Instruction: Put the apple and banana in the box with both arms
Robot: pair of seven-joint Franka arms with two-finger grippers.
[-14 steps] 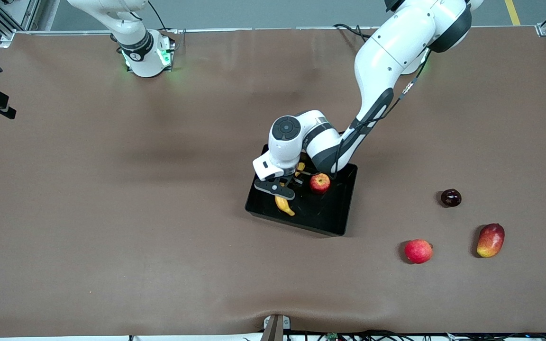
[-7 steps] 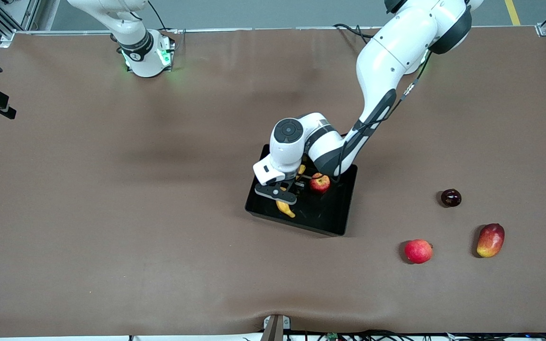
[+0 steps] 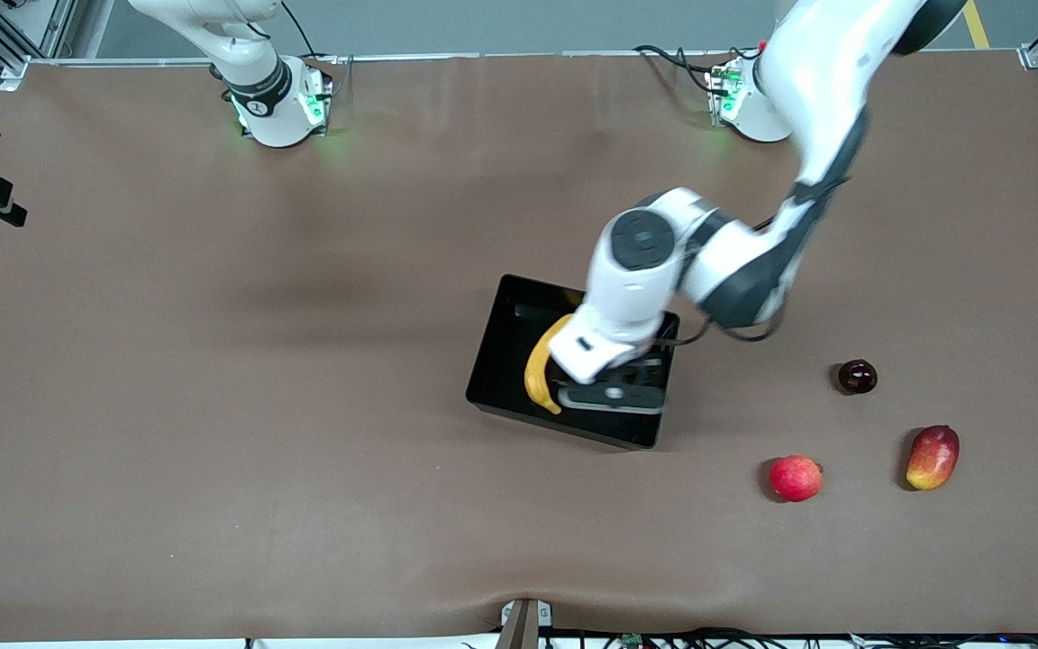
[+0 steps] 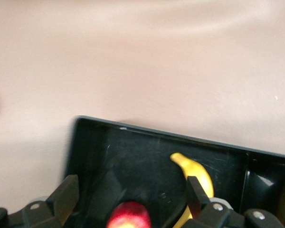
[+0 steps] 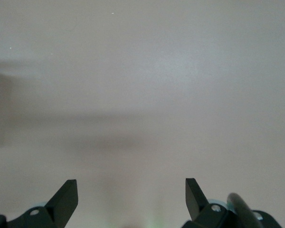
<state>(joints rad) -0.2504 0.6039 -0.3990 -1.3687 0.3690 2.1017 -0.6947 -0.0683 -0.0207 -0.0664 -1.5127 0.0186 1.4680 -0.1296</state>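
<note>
The black box (image 3: 503,347) sits mid-table. The banana (image 3: 537,365) lies in it, at the end toward the right arm. My left gripper (image 3: 614,395) hangs open and empty over the box's other end and hides the apple in the front view. The left wrist view shows the box (image 4: 133,152) below, with the apple (image 4: 129,217) under the open left gripper (image 4: 130,187) and the banana (image 4: 195,175) beside one finger. My right gripper (image 5: 130,185) is open and empty over bare table. It shows at the left edge of the front view, and the right arm waits.
A pink-red round fruit (image 3: 795,478), a red-yellow mango (image 3: 932,457) and a small dark fruit (image 3: 857,376) lie on the brown table toward the left arm's end, nearer the front camera than the box.
My left gripper has lifted off the banana and swung toward the left arm's end of the box. The banana now lies free in the box, and the hand covers the apple.
</note>
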